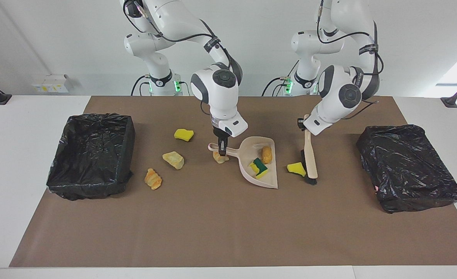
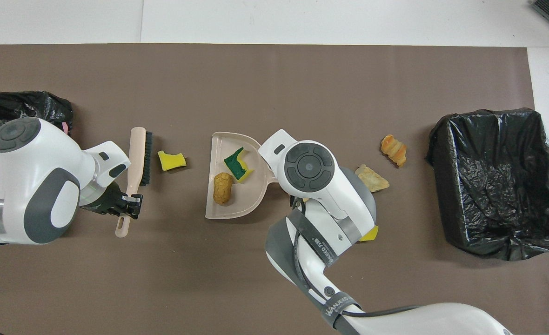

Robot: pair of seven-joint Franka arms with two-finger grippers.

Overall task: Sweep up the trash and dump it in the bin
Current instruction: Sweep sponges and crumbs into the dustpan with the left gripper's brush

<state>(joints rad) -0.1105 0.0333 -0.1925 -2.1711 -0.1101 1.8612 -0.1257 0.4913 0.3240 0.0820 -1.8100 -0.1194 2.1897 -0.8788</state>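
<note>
— Brown mat (image 1: 213, 224) over a white table, black-lined bin (image 1: 91, 155) at each end. Seen the arms?

— Right arm bent steeply down mid-mat, right gripper (image 1: 222, 149) clenched on the dustpan (image 1: 261, 164) handle. Left arm angled down too, left gripper (image 1: 303, 123) clamped on the brush (image 1: 310, 161) handle, bristles on the mat.

— And the trash?

— Green-yellow sponge (image 1: 258, 166) and bread lump (image 1: 266, 154) in the pan. Yellow scrap (image 1: 296, 169) touching the bristles, near the pan's mouth. Small lump (image 1: 219, 157) under the handle. Three more scraps (image 1: 173, 159) toward the right arm's bin.
</note>
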